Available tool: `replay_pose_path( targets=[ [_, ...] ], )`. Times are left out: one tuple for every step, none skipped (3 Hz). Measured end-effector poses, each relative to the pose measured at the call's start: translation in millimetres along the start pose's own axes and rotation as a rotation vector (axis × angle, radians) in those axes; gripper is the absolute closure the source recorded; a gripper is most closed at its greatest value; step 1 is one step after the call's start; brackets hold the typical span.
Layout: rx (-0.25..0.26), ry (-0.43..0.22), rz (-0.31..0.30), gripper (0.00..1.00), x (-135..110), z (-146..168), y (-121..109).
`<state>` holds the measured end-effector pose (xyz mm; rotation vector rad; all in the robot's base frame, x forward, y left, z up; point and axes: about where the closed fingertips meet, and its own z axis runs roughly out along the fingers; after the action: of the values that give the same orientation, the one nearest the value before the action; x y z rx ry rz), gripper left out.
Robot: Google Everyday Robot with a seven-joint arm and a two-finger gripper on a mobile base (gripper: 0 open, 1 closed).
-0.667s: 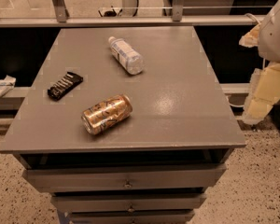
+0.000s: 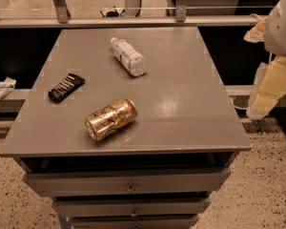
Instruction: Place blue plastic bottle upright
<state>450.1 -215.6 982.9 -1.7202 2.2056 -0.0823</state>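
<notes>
Starting at the left of the grey square counter (image 2: pixel 181 104), a flat black snack packet (image 2: pixel 66 87) lies near the edge. Right of it and nearer the front, a gold metal drink can (image 2: pixel 110 119) rests on its side. Farther back lies the blue plastic bottle (image 2: pixel 127 56), small and clear with a white screw cap and white label. It is also on its side, cap toward the far left, touching nothing else. Beyond the counter's right edge hangs the robot's cream-coloured hand (image 2: pixel 266 94), well apart from the bottle; it is fully open. Nothing of the task looks done: reaching, grasping and standing the bottle up all remain.
</notes>
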Motion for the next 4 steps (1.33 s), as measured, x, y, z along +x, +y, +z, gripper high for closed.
replay_pose_path(
  targets=[
    [-0.006,-0.085,0.009,0.00,-29.3,16.1,-34.2],
    [-0.020,-0.164,0.061,0.00,-58.2,38.2,-67.0],
    [-0.026,-0.234,0.184,0.00,-87.1,61.7,-92.4],
    [-0.034,-0.305,0.325,0.00,-122.0,89.6,-112.9]
  ],
)
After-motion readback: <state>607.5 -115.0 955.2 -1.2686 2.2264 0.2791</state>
